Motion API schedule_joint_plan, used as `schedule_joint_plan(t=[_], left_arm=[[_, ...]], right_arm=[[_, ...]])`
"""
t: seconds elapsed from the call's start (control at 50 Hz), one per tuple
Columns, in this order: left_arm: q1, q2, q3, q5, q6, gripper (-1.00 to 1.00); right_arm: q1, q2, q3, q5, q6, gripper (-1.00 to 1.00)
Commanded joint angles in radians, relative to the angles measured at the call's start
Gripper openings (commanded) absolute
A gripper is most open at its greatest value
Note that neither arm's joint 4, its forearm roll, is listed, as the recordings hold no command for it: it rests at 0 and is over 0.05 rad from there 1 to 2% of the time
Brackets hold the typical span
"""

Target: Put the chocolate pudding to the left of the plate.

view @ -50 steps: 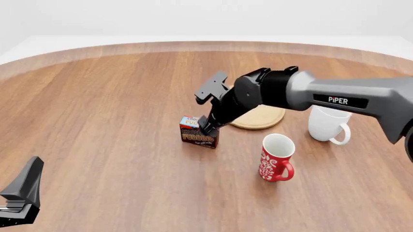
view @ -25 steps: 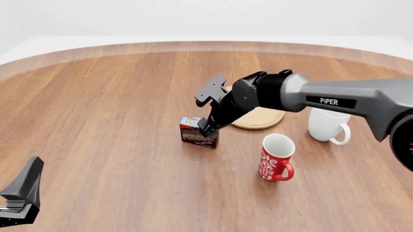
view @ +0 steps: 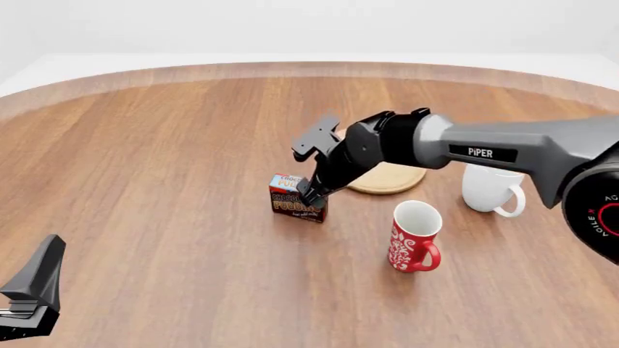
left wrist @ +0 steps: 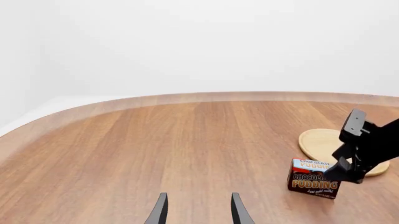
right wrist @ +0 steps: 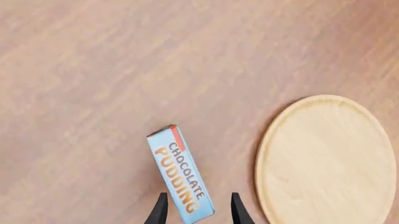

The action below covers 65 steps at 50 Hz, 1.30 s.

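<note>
Hovering right gripper [right wrist: 195, 210] fingers spread either side of small brown-red blue-topped chocolate pudding carton [view: 297, 197], not clamped. Carton stands upright on table, just left of round light-wood plate [view: 390, 177]. Your grasp risks fingertip clipping carton, toppling it. Left gripper [left wrist: 196, 210] idle, apart.

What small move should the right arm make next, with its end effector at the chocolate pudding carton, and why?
Probably close the right gripper's fingers on the carton. The brown-and-red chocolate pudding carton with its light blue top stands left of the round light-wood plate, apart from it. The open fingers straddle one end with gaps, so a sideways move might tip it.
</note>
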Motion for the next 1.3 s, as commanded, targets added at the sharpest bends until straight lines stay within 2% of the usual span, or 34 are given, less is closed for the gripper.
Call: schedule_joint_plan(t=[0.02, 0.6, 0.62, 0.66, 0.92, 1.08, 1.3], left_arm=[[0.0, 0.0, 0.0, 0.0, 0.0, 1.0], [0.0, 0.0, 0.0, 0.0, 0.0, 1.0], [0.0, 0.0, 0.0, 0.0, 0.0, 1.0], [0.0, 0.0, 0.0, 0.0, 0.0, 1.0], [0.0, 0.0, 0.0, 0.0, 0.0, 1.0], [0.0, 0.0, 0.0, 0.0, 0.0, 1.0], [0.0, 0.0, 0.0, 0.0, 0.0, 1.0]], right_arm=[[0.001, 0.016, 0.002, -0.009, 0.004, 1.0], [0.002, 0.047, -0.021, -0.011, 0.002, 1.0], [0.004, 0.044, -0.018, -0.014, 0.005, -1.0], [0.04, 0.014, 0.03, -0.029, 0.033, -1.0], [0.063, -0.074, 0.096, -0.033, 0.054, -1.0], [0.06, -0.179, 0.128, -0.012, 0.048, -1.0], [0.037, -0.275, 0.098, 0.047, 0.025, -1.0]])
